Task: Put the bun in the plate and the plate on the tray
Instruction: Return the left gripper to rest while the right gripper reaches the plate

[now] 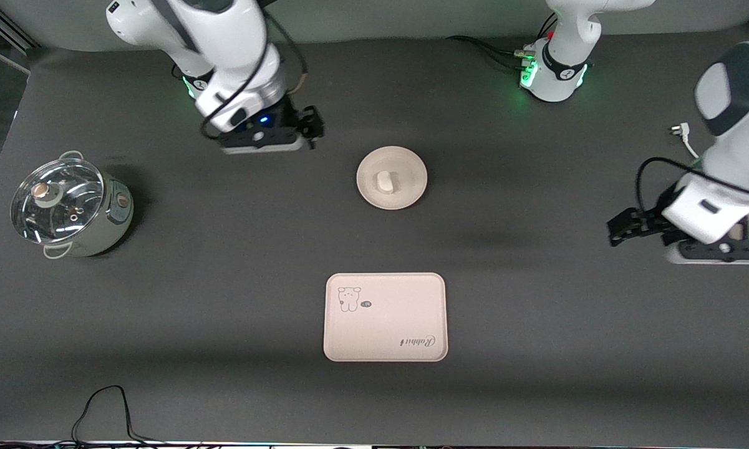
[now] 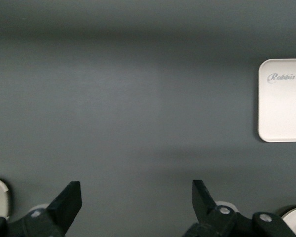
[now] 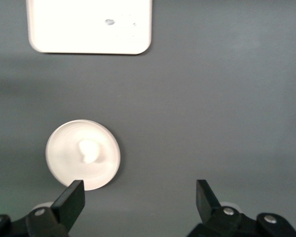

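Note:
The off-white bun (image 1: 385, 181) lies in the middle of the round cream plate (image 1: 411, 167) at mid-table. The cream-pink tray (image 1: 399, 315) with the bear drawing and "Rabbit" script lies bare on the table, nearer to the front camera than the plate. My right gripper (image 1: 314, 125) is open and empty, over the table beside the plate toward the right arm's end. Its wrist view shows the plate (image 3: 59, 148), the bun (image 3: 89, 150) and the tray (image 3: 79, 29) past its own gripper (image 3: 138, 197). My left gripper (image 1: 618, 229) is open and empty over bare table at the left arm's end. Its wrist view (image 2: 137, 197) shows the tray's edge (image 2: 283, 103).
A pale green pot with a glass lid (image 1: 68, 206) stands at the right arm's end of the table. A black cable (image 1: 106, 405) loops at the table's front edge. A white plug (image 1: 680, 130) lies near the left arm.

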You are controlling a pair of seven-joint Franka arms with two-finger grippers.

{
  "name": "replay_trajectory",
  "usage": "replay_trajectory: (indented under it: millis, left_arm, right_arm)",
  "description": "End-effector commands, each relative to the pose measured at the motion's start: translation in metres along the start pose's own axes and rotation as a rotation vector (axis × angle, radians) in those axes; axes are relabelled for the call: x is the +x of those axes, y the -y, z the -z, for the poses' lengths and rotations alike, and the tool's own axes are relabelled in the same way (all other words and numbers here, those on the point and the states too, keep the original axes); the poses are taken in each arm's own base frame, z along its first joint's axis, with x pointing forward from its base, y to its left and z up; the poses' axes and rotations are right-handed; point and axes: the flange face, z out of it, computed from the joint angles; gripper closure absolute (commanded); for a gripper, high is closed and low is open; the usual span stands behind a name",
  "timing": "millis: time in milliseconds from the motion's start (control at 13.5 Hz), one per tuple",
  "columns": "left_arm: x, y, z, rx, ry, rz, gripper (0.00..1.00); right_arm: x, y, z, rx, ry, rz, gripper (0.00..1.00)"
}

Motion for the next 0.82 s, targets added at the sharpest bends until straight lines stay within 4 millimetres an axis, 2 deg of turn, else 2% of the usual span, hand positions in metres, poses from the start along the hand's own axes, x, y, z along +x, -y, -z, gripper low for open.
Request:
replay_trajectory:
  millis: [0,148,297,520,668,742]
  left_arm:
    - [-0.014,0.011,0.028,0.011,-0.002,-0.027,0.00]
    - [-0.014,0.015,0.044,0.012,0.007,-0.023,0.00]
    - [-0.018,0.018,0.058,0.014,0.005,-0.031,0.00]
    - [-0.023,0.019,0.075,0.015,0.023,-0.032,0.00]
    - [-0.024,0.018,0.076,0.015,0.027,-0.034,0.00]
    - [-0.025,0.019,0.077,0.018,0.029,-0.033,0.00]
  right_arm:
    - [-0.008,0.020,-0.001,0.073,0.045,-0.030,0.00]
    - [-0.008,0.024,-0.011,0.095,0.060,-0.023,0.00]
    - [-0.011,0.025,-0.044,0.135,0.073,-0.042,0.00]
    - [-0.026,0.013,-0.111,0.211,0.056,-0.045,0.00]
    - [-0.042,0.008,-0.162,0.229,0.007,-0.060,0.00]
    - [-0.056,0.018,-0.185,0.243,-0.004,-0.055,0.00]
